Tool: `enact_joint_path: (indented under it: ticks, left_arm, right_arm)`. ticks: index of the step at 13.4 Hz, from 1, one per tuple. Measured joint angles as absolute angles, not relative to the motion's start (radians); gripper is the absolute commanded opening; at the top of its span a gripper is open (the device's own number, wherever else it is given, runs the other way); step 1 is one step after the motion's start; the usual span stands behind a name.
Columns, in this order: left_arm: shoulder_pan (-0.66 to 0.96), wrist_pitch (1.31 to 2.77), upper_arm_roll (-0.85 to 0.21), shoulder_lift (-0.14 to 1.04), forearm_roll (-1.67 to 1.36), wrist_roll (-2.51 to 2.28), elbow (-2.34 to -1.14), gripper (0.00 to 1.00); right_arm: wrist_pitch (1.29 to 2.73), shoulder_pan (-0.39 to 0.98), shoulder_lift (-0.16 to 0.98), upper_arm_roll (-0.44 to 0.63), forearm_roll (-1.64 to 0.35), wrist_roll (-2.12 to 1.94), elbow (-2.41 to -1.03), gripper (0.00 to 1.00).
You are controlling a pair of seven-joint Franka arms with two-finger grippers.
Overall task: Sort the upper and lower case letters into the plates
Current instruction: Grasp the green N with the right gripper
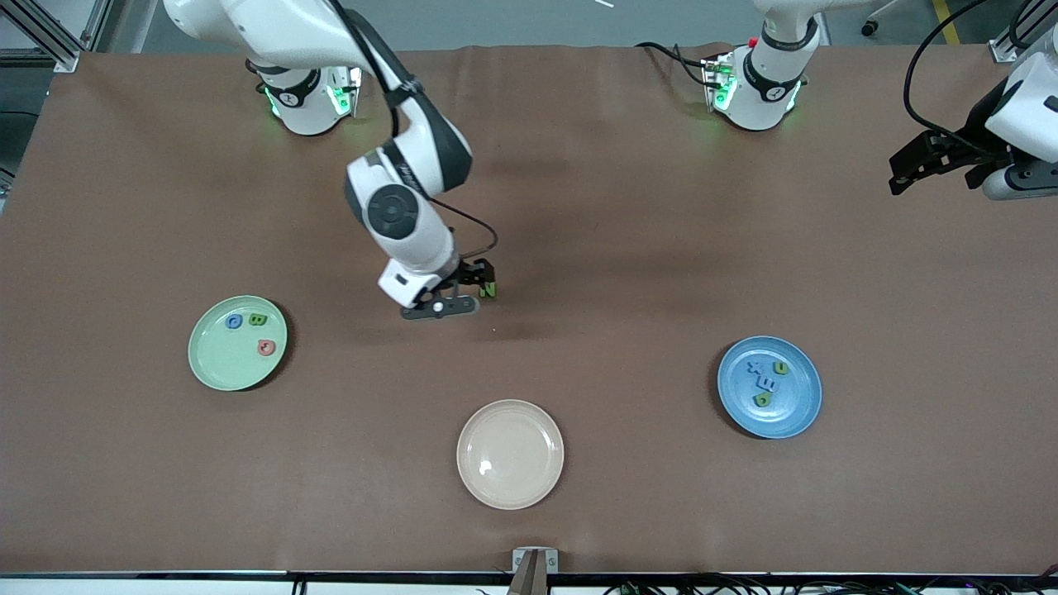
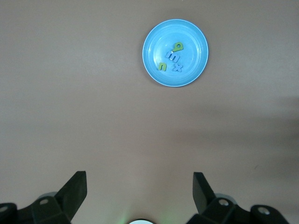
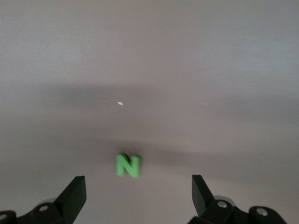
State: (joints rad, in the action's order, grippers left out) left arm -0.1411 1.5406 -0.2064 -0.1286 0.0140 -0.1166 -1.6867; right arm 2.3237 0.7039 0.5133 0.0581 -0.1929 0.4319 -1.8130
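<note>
Brown table (image 1: 579, 248), right pincer (image 1: 486, 283) wide open, empty, over green N (image 3: 128, 165), left pincer (image 2: 138, 186) wide open, waiting

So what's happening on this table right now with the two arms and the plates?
Toy letters are being sorted into two plates. The right gripper, jaws open, is down over a green N lying on the table near the middle. The mint green plate holds three letters and the blue plate holds four. The cream plate holds none. The left gripper waits, open, at its end of the table.
</note>
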Motion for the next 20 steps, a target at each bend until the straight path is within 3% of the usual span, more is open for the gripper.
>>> enact_joint_path:
  ticks: [5,10,16,20]
  left_arm:
    - [-0.14,1.541,-0.208,-0.129,0.014,-0.116,-1.687,1.0]
    - [-0.138,1.541,-0.208,-0.129,0.014,-0.116,-1.686,1.0]
    - [-0.138,1.541,-0.208,-0.129,0.014,-0.116,-1.686,1.0]
    - [-0.138,1.541,-0.208,-0.129,0.014,-0.116,-1.686,1.0]
  right_arm:
    - [2.409,0.755,0.644,0.059,-0.193,0.447,-1.785,1.0]
    - [2.404,0.779,0.65,0.059,-0.193,0.494,-1.791,0.85]
    - [2.406,0.779,0.659,0.065,-0.193,0.498,-1.795,0.53]
    - [2.405,0.779,0.657,0.072,-0.193,0.5,-1.795,0.19]
